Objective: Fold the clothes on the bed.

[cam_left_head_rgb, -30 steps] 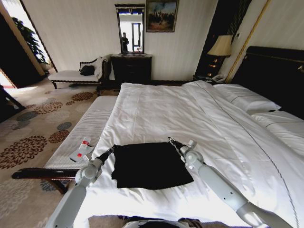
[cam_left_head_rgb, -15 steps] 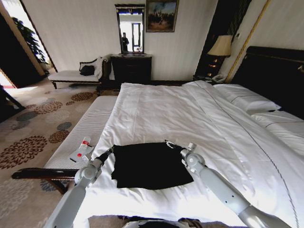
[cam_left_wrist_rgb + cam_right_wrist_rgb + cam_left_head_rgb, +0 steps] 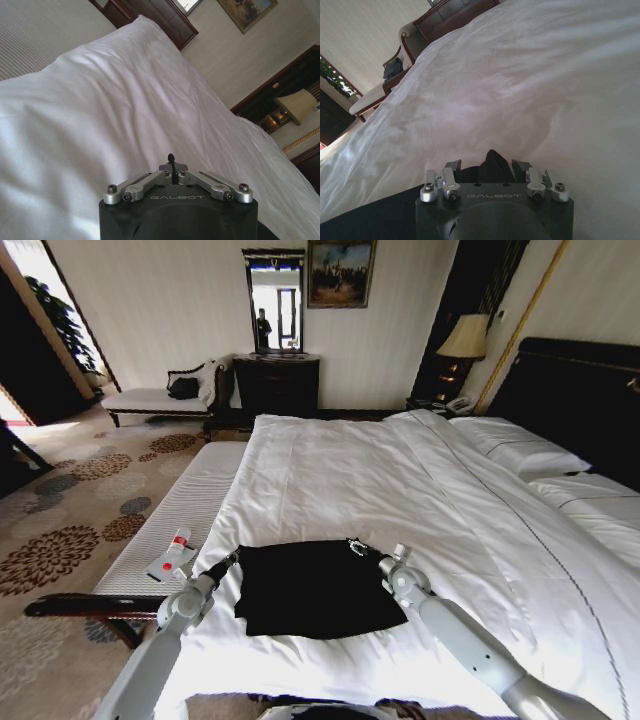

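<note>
Looking from the head camera, I had the narrow striped bench [image 3: 180,515] along the bed's left side, with a small red-and-white item [image 3: 172,555] lying on it. Just inboard of that, my left gripper [image 3: 232,557] sat at the left far corner of the black T-shirt [image 3: 315,587]; in the left wrist view its fingers [image 3: 171,161] were clenched together to a single dark tip over the white sheet, and I could not tell whether any cloth was pinched between them.

The T-shirt lay as a rough dark rectangle on the white bed [image 3: 400,480], near the foot edge closest to me — flat, with both grippers at its far corners.

On the right, my right gripper [image 3: 357,545] was at the shirt's right far corner, its open fingers closing on a raised fold of black fabric [image 3: 492,165].
</note>
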